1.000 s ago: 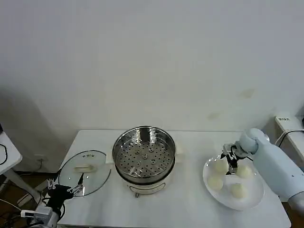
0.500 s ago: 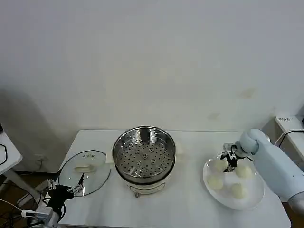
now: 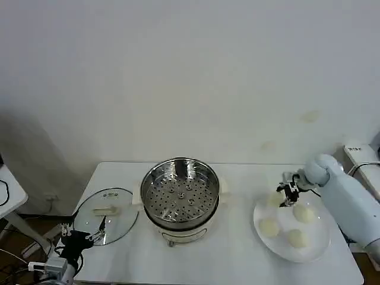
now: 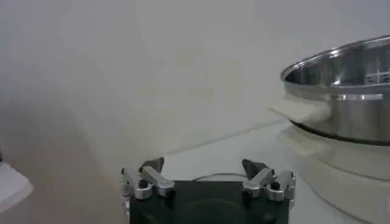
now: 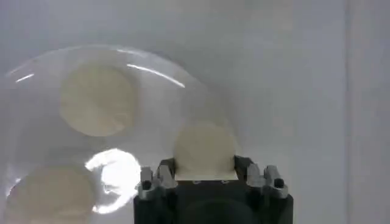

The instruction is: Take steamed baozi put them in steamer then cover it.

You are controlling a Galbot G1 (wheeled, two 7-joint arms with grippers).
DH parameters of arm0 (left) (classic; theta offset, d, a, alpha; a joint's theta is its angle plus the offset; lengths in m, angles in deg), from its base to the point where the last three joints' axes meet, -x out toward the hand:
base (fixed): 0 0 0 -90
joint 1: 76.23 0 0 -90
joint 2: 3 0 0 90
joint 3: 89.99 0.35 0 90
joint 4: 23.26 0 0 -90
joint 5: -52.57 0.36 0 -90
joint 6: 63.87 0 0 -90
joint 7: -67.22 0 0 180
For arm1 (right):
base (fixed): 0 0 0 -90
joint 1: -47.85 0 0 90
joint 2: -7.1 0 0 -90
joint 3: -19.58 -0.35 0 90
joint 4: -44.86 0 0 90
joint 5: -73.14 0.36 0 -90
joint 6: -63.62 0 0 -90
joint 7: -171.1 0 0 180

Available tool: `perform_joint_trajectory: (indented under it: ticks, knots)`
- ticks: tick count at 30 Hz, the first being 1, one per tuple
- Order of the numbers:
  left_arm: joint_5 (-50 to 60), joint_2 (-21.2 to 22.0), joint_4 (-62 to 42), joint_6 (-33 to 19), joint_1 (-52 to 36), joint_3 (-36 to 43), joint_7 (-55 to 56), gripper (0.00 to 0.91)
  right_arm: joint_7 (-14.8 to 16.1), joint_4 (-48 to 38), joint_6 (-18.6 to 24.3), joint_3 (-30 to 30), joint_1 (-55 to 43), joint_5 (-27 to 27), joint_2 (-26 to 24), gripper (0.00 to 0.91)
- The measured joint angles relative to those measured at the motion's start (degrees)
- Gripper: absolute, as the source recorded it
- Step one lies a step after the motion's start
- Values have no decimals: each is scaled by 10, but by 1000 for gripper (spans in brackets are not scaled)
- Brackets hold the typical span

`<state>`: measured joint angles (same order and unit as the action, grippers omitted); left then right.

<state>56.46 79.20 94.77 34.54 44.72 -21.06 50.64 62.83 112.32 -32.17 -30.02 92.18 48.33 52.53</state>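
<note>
Gripping one baozi (image 5: 205,149) between its fingers, the right claw (image 3: 287,193) hangs over the far left part of the white plate (image 3: 314,249), at the right end of the white counter (image 3: 237,261). In the right wrist view the bun sits tight between the two fingers, with the plate below it. Three other baozi lie on the plate: one near the right side (image 3: 303,213), one at the left (image 3: 269,227), one toward the front (image 3: 297,238). The steamer (image 3: 180,199) stands at the middle of the counter, uncovered, its perforated tray bare. The cover (image 3: 107,215) lies flat on the counter just left of the steamer, handle up. The left claw (image 3: 80,238) is parked well above the counter's front left corner, beside the cover; in the left wrist view its fingers (image 4: 150,178) stand wide apart and hold nothing.
</note>
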Motion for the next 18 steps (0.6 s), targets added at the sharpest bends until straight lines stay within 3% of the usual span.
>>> perform_joint_trajectory:
  ticks: [18]
  knots:
    - [0, 5, 10, -2, 3, 1, 3, 907, 7, 32, -25, 106, -170, 104, 47, 645]
